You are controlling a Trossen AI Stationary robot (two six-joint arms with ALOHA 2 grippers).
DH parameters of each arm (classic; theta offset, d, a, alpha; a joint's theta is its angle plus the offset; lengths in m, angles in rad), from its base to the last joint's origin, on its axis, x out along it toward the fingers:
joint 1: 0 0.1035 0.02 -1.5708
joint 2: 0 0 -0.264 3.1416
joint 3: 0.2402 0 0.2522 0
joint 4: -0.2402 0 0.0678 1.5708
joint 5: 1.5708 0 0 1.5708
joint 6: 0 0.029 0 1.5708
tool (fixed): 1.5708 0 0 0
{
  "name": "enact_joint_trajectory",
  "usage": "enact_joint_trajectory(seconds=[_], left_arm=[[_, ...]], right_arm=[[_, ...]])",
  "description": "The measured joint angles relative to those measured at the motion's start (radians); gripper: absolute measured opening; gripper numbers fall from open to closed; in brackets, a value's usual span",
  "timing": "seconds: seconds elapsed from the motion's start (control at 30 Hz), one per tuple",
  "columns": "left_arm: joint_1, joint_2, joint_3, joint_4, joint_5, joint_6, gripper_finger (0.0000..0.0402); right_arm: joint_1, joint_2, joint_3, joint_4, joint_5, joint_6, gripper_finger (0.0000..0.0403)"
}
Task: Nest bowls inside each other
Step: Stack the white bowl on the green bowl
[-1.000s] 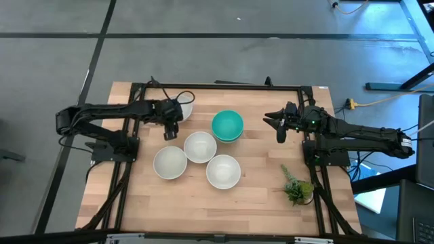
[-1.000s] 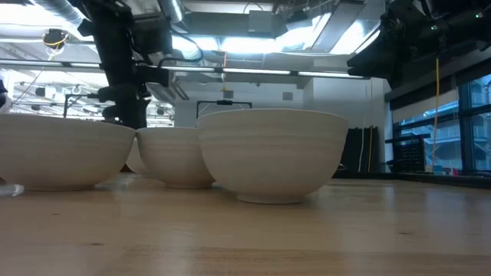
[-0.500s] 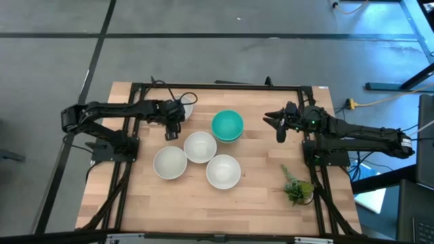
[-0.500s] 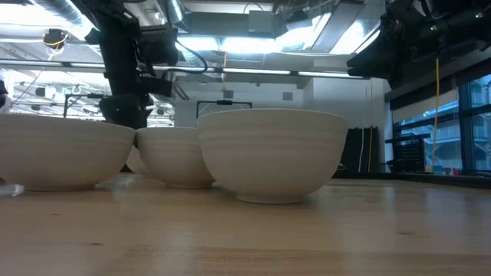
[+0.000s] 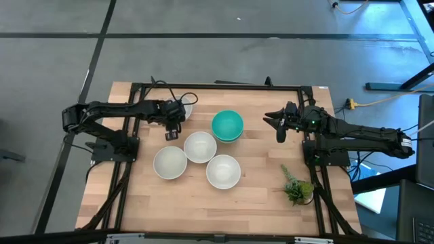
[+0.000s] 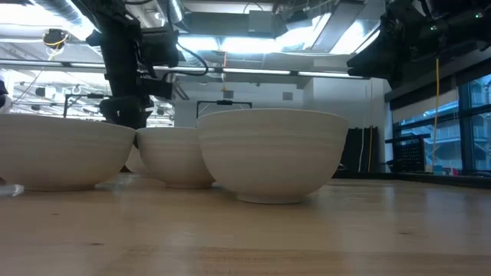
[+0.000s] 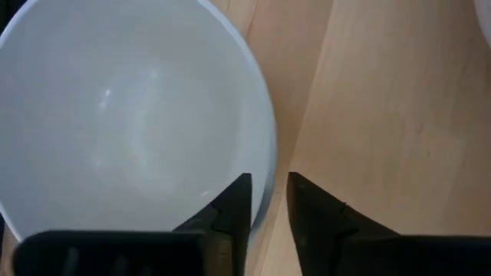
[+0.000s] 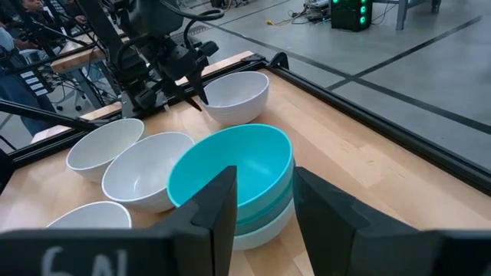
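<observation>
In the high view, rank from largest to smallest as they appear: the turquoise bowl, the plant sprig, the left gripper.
1. Turquoise bowl, clearly largest.
2. Plant sprig.
3. Left gripper. It looks close in size to the sprig, so that order is unsure.

The table (image 5: 258,183) is pale wood in jointed strips, matt with visible grain. The white bowls (image 5: 200,147) look smooth and softly glossy, like glazed ceramic or plastic; the turquoise bowl (image 8: 230,180) is smooth with a satin sheen. The left gripper (image 7: 267,201) fingers look matt black plastic.
</observation>
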Motion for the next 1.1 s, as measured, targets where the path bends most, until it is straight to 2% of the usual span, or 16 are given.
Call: enact_joint_trajectory(seconds=[0.27, 0.5, 0.67, 0.87, 1.03, 1.1], left_arm=[[0.0, 0.0, 0.0, -0.003, 0.002, -0.001, 0.001], [0.0, 0.0, 0.002, 0.003, 0.002, -0.014, 0.0007], [0.005, -0.018, 0.059, -0.001, 0.007, -0.028, 0.0005], [0.035, -0.045, 0.214, -0.043, 0.141, -0.053, 0.0003], [0.028, -0.044, 0.361, -0.039, 0.323, -0.054, 0.0002], [0.012, -0.044, 0.409, -0.038, 0.345, -0.059, 0.0002]], right_arm=[[0.0, 0.0, 0.0, 0.0, 0.0, 0.0, 0.0129], [0.0, 0.0, 0.0, 0.0, -0.001, 0.002, 0.0129], [0.0, 0.0, 0.0, 0.0, -0.001, 0.002, 0.0129], [0.0, 0.0, 0.0, 0.0, -0.001, 0.002, 0.0129], [0.0, 0.0, 0.0, 0.0, -0.001, 0.003, 0.0129], [0.0, 0.0, 0.0, 0.0, -0.001, 0.002, 0.0129]])
